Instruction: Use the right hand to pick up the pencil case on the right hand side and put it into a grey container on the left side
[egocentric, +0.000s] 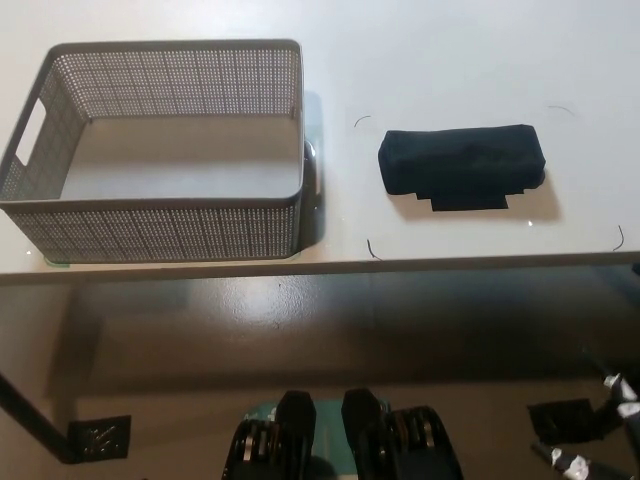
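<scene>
Right hand low; black oblong pencil case.

Only a sliver of the robot's black right hand shows, at the lower right corner of the head view, low and below the near edge of the counter. Its dark parts with pale bands are too cropped to tell its pose. The white left hand is out of sight.
</scene>
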